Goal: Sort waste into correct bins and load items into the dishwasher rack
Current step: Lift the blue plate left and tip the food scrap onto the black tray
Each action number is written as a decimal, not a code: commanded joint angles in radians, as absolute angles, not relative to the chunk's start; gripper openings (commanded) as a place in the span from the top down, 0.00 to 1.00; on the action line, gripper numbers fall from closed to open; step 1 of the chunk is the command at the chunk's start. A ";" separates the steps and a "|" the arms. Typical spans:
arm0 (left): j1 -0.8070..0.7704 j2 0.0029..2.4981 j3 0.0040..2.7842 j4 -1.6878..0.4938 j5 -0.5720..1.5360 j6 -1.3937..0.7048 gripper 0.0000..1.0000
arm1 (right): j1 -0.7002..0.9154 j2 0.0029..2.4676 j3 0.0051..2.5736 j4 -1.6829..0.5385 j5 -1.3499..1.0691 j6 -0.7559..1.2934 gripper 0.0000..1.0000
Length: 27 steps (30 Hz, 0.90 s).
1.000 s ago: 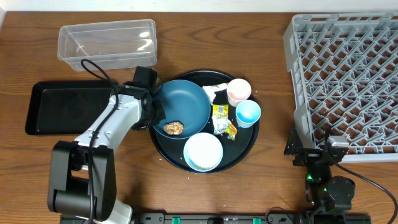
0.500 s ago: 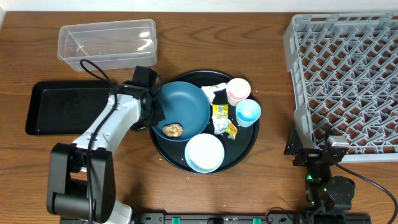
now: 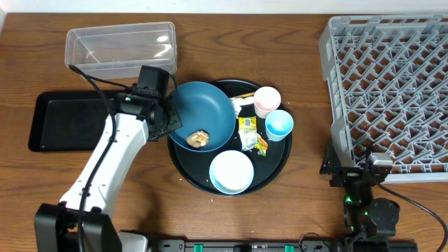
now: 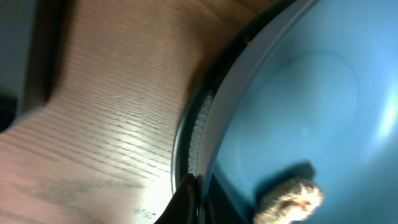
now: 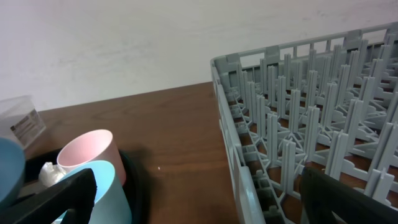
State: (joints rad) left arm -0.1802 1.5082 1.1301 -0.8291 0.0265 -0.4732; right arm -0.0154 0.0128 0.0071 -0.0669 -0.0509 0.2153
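My left gripper is shut on the left rim of the dark-blue plate and holds it tilted over the round black tray. A brown food lump lies in the plate's lower part. In the left wrist view the fingertips pinch the plate's rim, with the lump close by. On the tray are a white bowl, a pink cup, a light-blue cup, yellow-green wrappers and a white tissue. My right gripper is open and empty beside the grey rack.
The clear tub stands at the back left. The shallow black tray lies left of my left arm. The rack's wall rises straight ahead of my right gripper, with the pink cup and light-blue cup to its left.
My left gripper has risen and moved toward the back left with the plate's rim. The plate has tilted up on its left and the lump has slid toward its lower edge.
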 commanded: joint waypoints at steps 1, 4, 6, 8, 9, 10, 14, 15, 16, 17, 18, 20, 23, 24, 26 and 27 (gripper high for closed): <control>-0.175 1.488 1.161 -0.833 -0.020 -0.456 0.94 | -0.003 0.012 0.006 -0.071 -0.041 0.201 0.01; -0.165 1.486 1.161 -0.833 -0.023 -0.456 0.94 | -0.003 0.012 0.006 -0.071 -0.041 0.201 0.01; -0.154 1.486 1.161 -0.832 -0.057 -0.457 0.94 | -0.003 0.012 0.006 -0.071 -0.041 0.201 0.01; -0.136 1.485 1.162 -0.829 -0.093 -0.458 0.94 | -0.003 0.012 0.006 -0.071 -0.041 0.201 0.01; -0.125 1.483 1.163 -0.829 -0.095 -0.458 0.94 | -0.003 0.012 0.006 -0.072 -0.041 0.201 0.01; -0.109 1.480 1.164 -0.830 -0.094 -0.463 0.94 | -0.004 0.012 0.006 -0.071 -0.041 0.201 0.01; -0.036 1.459 1.168 -0.828 -0.094 -0.493 0.94 | -0.003 0.012 0.006 -0.071 -0.041 0.201 0.01; -0.015 1.454 1.172 -0.828 -0.094 -0.496 0.94 | -0.003 0.012 0.006 -0.071 -0.041 0.201 0.01; 0.010 1.447 1.179 -0.828 -0.093 -0.500 0.94 | -0.003 0.012 0.006 -0.071 -0.041 0.201 0.01; 0.035 1.440 1.188 -0.828 -0.090 -0.506 0.94 | -0.004 0.012 0.006 -0.071 -0.041 0.201 0.01; 0.062 1.435 1.200 -0.828 -0.090 -0.520 0.94 | -0.003 0.012 0.006 -0.071 -0.041 0.201 0.01; 0.109 1.427 1.224 -0.826 -0.082 -0.537 0.94 | -0.004 0.012 0.006 -0.071 -0.041 0.201 0.01; 0.174 1.421 1.254 -0.802 -0.068 -0.537 0.94 | -0.003 0.012 0.006 -0.071 -0.041 0.201 0.01; 0.194 1.421 1.259 -0.790 -0.068 -0.537 0.94 | -0.003 0.012 0.006 -0.071 -0.041 0.201 0.01; 0.230 1.421 1.260 -0.758 -0.068 -0.537 0.94 | -0.003 0.012 0.006 -0.071 -0.041 0.201 0.01; 0.250 1.421 1.260 -0.742 -0.068 -0.536 0.94 | -0.003 0.012 0.006 -0.071 -0.041 0.201 0.01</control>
